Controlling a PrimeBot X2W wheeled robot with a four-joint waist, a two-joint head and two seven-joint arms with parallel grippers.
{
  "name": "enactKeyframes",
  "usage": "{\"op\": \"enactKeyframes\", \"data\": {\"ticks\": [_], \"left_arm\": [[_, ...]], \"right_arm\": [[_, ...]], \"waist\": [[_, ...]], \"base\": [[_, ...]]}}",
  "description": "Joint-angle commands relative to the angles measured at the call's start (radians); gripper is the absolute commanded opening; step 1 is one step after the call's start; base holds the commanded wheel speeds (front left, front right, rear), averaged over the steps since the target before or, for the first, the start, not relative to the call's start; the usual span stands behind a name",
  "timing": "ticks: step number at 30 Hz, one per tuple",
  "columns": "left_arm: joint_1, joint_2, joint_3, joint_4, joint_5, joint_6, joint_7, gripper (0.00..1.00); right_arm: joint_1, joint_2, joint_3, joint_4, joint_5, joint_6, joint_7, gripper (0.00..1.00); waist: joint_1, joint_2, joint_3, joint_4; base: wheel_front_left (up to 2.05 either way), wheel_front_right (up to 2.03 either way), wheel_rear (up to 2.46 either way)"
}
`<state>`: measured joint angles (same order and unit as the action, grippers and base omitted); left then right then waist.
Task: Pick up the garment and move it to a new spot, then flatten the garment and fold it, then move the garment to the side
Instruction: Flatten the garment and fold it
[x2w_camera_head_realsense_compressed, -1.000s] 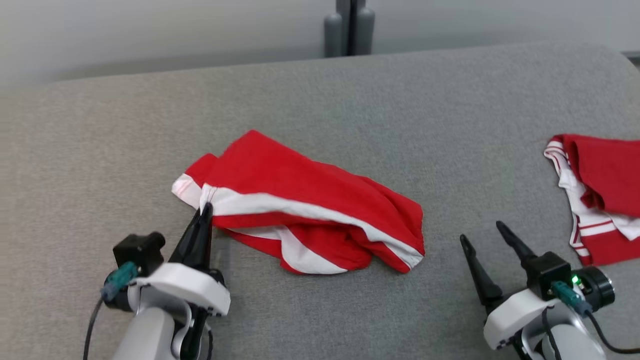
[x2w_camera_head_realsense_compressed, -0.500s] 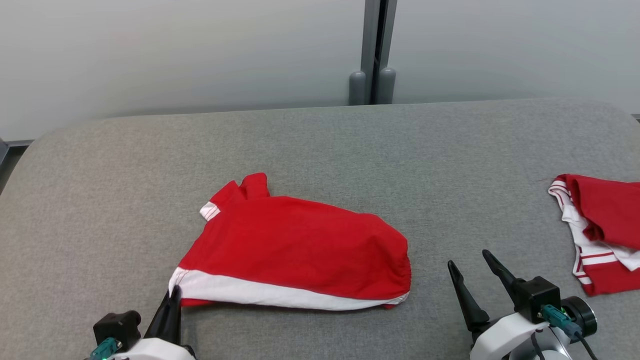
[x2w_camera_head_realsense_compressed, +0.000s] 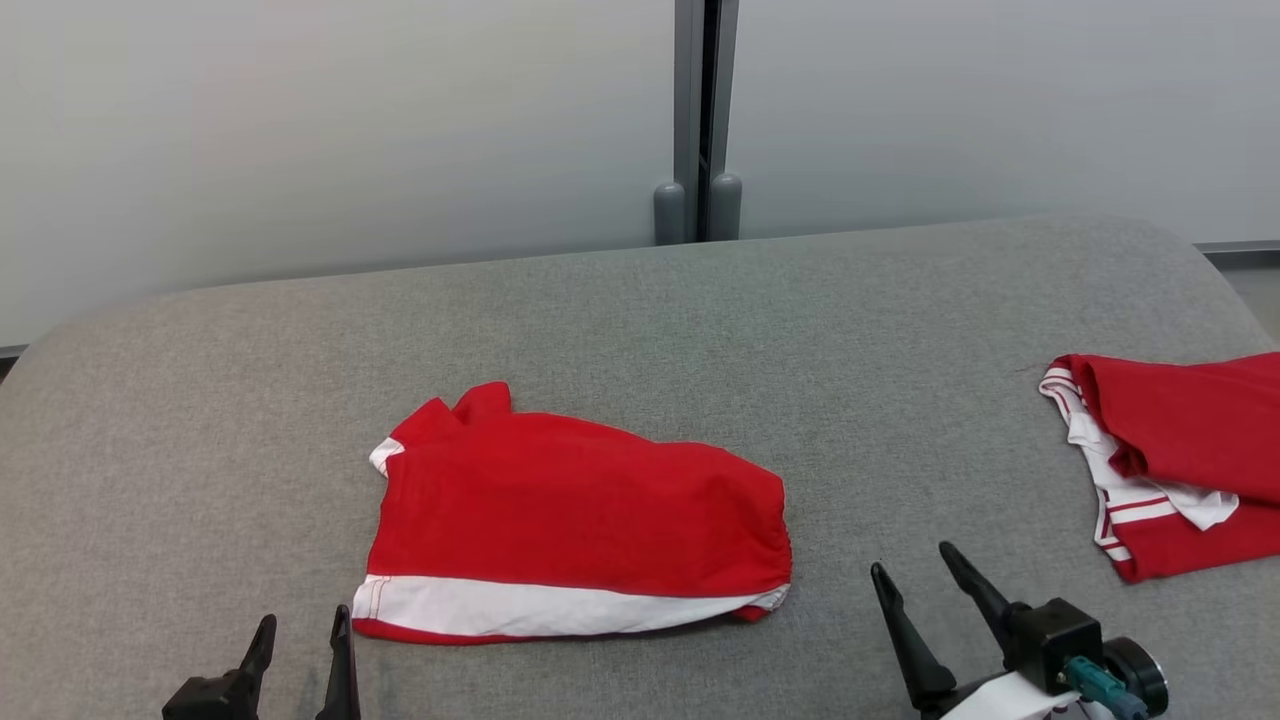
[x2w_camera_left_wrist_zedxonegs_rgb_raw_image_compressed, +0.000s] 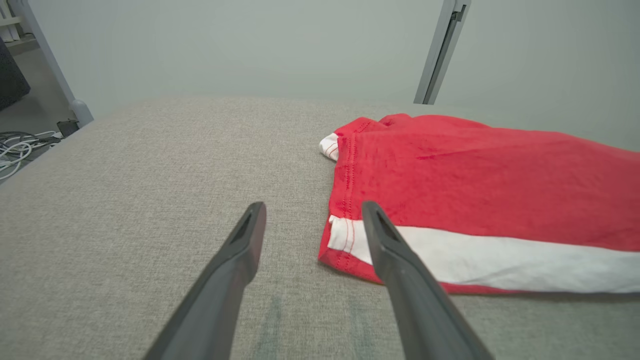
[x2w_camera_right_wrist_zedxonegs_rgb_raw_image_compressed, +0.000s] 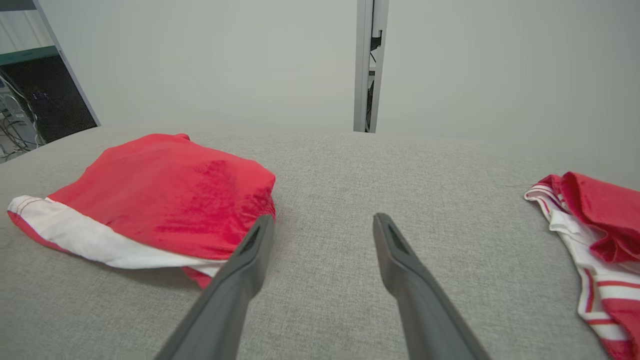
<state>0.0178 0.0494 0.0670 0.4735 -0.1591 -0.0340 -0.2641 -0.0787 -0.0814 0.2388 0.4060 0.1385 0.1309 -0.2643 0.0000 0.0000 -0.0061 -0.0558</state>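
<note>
Surface of grey fabric (x2w_camera_head_realsense_compressed: 640, 300) carries the garment (x2w_camera_head_realsense_compressed: 570, 510) left of centre, close to the near edge. A second ago the left gripper (x2w_camera_head_realsense_compressed: 305, 618) pinched its near-left corner; now it has let go, fingers apart just short of that corner, so the flattening pull looks done and folding comes next, while the right gripper (x2w_camera_head_realsense_compressed: 912, 558) waits near right of the cloth, fingers apart, touching nothing. Garment: flat red panel, white band along near edge, small lump at far-left corner, slight bunching at right end.
</note>
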Motion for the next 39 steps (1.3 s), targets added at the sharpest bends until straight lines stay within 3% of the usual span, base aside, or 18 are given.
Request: {"op": "enactKeyframes", "data": {"ticks": [1,7,15,23,34,35,36,37,39], "left_arm": [[0.010,0.004,0.000,-0.015,-0.006,0.005,0.000,1.00],[0.030,0.004,-0.018,-0.032,-0.006,-0.001,0.000,1.00],[-0.036,0.003,-0.051,0.007,-0.051,-0.042,0.000,1.00],[-0.108,0.003,-0.067,0.078,-0.091,-0.067,0.000,1.00],[-0.169,0.003,-0.045,0.134,-0.067,-0.089,0.000,1.00],[-0.172,0.003,-0.043,0.133,-0.065,-0.090,0.000,0.78],[-0.175,0.004,-0.040,0.133,-0.066,-0.089,0.000,0.32],[-0.178,0.004,-0.039,0.133,-0.067,-0.090,0.000,0.00],[-0.183,0.003,-0.039,0.141,-0.079,-0.092,0.000,0.00]], "right_arm": [[0.011,-0.002,0.003,0.002,0.007,0.000,0.000,1.00],[0.022,0.007,0.035,0.036,0.030,0.000,0.001,1.00],[-0.028,0.010,0.077,0.073,0.043,0.000,0.000,1.00],[-0.065,0.003,0.096,0.085,0.039,0.000,0.000,1.00],[-0.092,0.000,0.130,0.096,0.064,0.000,0.000,1.00],[-0.093,0.000,0.135,0.096,0.067,0.000,0.000,1.00],[-0.093,0.001,0.142,0.097,0.072,0.000,0.000,1.00],[-0.094,0.001,0.147,0.097,0.078,0.000,0.000,1.00],[-0.103,-0.001,0.163,0.094,0.095,0.000,0.000,1.00]], "waist": [[0.0000,0.0000,-0.005,-0.003],[0.0000,0.0000,-0.001,0.009],[0.0000,0.0000,0.064,0.028],[0.0000,0.0000,0.128,0.019],[0.0000,0.0000,0.171,0.003],[0.0000,0.0000,0.173,0.003],[0.0000,0.0000,0.177,0.003],[0.0000,0.0000,0.180,0.003],[0.0000,0.0000,0.192,0.005]], "base": [[0.00,0.00,0.00],[0.00,0.00,0.00],[0.00,0.00,0.00],[0.00,0.00,0.00],[0.00,0.00,0.00],[0.00,0.00,0.00],[0.00,0.00,0.00],[0.00,0.00,0.00],[0.00,0.00,0.00]]}}
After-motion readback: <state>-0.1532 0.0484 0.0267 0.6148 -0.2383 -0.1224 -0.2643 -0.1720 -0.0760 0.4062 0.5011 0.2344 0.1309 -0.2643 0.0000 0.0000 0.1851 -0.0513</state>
